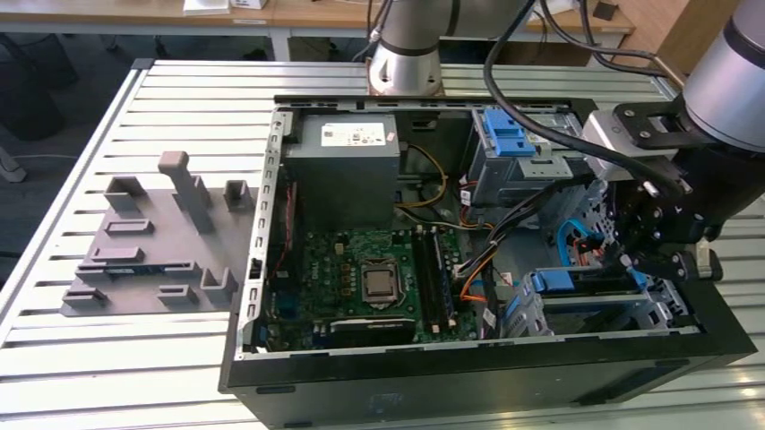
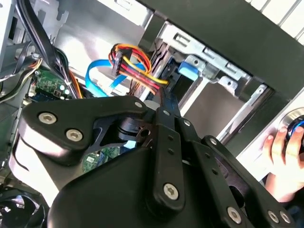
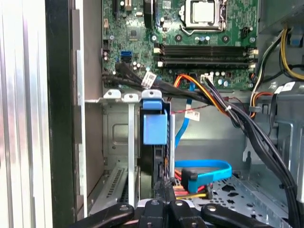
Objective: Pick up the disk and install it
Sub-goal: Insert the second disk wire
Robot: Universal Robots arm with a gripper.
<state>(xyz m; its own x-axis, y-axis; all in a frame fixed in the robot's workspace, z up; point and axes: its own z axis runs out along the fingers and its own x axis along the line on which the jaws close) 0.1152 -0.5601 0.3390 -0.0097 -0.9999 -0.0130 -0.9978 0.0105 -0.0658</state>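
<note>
The gripper [image 3: 164, 185] is sunk inside the open computer case [image 1: 478, 381], down at the corner bay away from the power supply [image 1: 347, 170]; whether it is clamped on anything or loose I cannot tell, since its tip is seen edge-on in both wrist views and sits tight against the hardware. The disk [image 1: 580, 283] lies directly ahead of the tip, its bright blue carrier frame standing in the grey metal drive cage [image 1: 672, 309]; it looks slotted between the cage rails rather than carried in the air. The grey slotted stand [image 1: 150, 255] sits well behind the gripper, outside the case, with a thin dark stick, like a memory module, in its slots.

By my reading the pickup is done and the disk has been brought into its bay; what is left is the last of the seating, and I cannot say whether the carrier is fully home or latched. A blue data cable [image 3: 209, 168] and a bundle of red, yellow and black power wires [image 2: 137, 71] hang loose just beside the tip, with no sign that they are plugged into the disk; the motherboard [image 3: 190, 42] lies beyond it. A person's hand [image 2: 282, 159] rests outside the case wall, off to one side of the gripper.
</note>
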